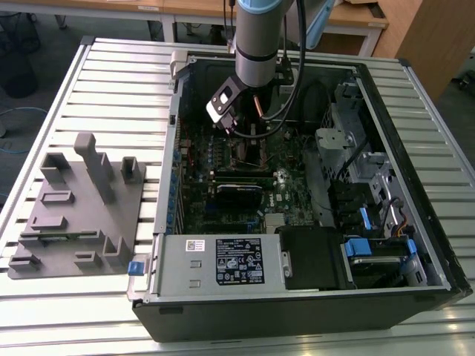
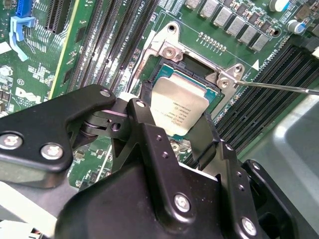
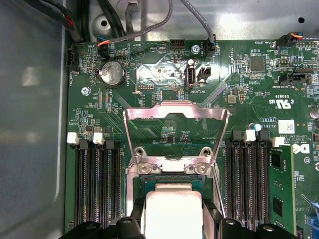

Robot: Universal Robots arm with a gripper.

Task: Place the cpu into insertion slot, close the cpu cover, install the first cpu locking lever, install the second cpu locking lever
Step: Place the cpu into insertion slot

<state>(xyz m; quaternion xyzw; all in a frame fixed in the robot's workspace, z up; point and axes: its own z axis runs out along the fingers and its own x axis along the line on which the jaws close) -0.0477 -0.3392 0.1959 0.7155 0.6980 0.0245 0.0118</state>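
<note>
In the exterior view the gripper (image 1: pixel 249 139) reaches down into the open case (image 1: pixel 297 315), over the board. In the second wrist view the gripper (image 2: pixel 177 124) straddles the cpu (image 2: pixel 178 105), one black finger (image 2: pixel 144 119) against each of two opposite edges, so it looks closed on the chip rather than spread clear of it. The cpu lies face up and level within the slot (image 2: pixel 195 65), its green border lined up with the dark frame; whether it is fully bedded or just above the contacts I cannot tell. In the first wrist view the cover (image 3: pixel 177 110) is swung open past the hinge end of the slot, away from the cpu (image 3: pixel 172 209), and in the second wrist view a thin lever (image 2: pixel 279 87) juts out to the side, unlatched. The chip is probably light, thin and rigid, with a smooth metal lid that gives little grip from above, so its bare opposite edges are the sensible hold. The delicate part is likely underneath: the slot's fine contacts would bend under any tilt, sliding or pressing, so it wants to be kept flat and square.
</note>
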